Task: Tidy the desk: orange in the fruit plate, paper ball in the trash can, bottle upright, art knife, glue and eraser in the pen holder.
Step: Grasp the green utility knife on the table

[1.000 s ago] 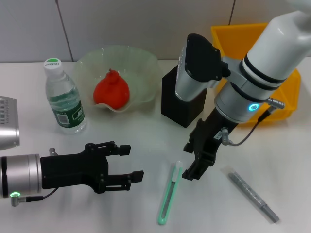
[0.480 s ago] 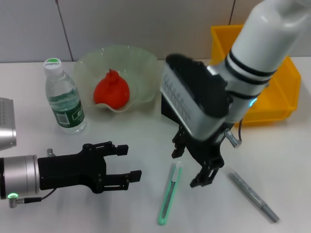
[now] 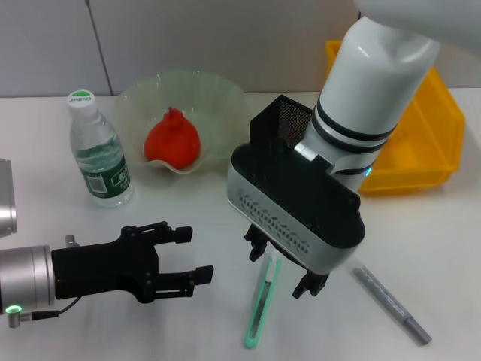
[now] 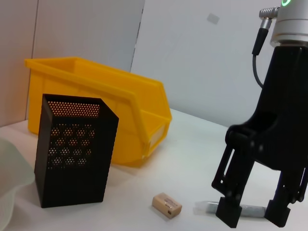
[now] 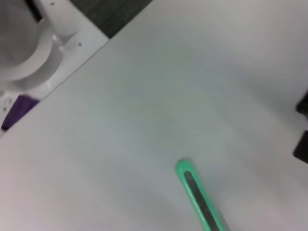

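Observation:
A green art knife lies on the white desk near the front. My right gripper hangs open over the knife's upper end, one finger on each side. The grey glue stick lies to its right. A tan eraser rests near the black mesh pen holder; the right arm hides it in the head view. The orange sits in the green glass fruit plate. The bottle stands upright. My left gripper is open and empty at front left. No paper ball shows.
A yellow bin stands at the back right, behind the pen holder. The right arm's bulky wrist covers the desk's middle. A grey wall runs along the back edge.
My right arm has swung left and risen slightly, bringing its open fingers from beside the pen holder to the knife's upper end. The left gripper has drifted slightly left.

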`<state>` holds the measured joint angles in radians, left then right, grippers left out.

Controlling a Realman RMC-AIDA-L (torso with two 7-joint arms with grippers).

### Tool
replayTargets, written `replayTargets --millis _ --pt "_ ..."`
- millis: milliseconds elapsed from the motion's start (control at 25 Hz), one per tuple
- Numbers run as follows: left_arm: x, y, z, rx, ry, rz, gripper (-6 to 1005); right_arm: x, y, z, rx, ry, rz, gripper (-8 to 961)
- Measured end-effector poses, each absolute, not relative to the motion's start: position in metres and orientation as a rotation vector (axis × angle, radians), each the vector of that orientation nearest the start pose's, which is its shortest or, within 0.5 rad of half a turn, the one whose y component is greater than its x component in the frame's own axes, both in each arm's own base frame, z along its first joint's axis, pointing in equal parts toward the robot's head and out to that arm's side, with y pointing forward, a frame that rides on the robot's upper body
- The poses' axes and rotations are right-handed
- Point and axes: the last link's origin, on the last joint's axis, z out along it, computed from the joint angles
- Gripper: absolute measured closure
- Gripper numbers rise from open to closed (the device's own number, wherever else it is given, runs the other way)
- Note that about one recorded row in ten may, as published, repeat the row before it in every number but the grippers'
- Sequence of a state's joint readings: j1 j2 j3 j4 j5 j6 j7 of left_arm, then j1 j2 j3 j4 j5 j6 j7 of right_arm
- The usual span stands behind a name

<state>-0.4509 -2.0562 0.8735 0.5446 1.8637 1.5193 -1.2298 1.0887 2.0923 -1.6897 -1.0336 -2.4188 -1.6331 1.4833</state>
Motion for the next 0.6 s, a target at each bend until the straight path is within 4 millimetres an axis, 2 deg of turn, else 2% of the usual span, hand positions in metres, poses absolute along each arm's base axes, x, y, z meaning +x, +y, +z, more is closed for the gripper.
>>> replayTargets --millis 40,400,600 --pt "-0.281 0.3 -0.025 -2.778 -0.58 -0.703 186 0.064 0.348 -0.08 -2.992 -1.371 -0.917 210" --pt "-0.281 0.301 -0.028 -2.76 -0.597 -0.707 186 0.076 0.356 -0.081 -2.88 -1.589 -1.013 211" --pt "-0.283 0.302 -0.027 -2.742 -0.611 -0.703 186 0.078 0.358 -0.081 -2.867 -1.611 -1.023 211"
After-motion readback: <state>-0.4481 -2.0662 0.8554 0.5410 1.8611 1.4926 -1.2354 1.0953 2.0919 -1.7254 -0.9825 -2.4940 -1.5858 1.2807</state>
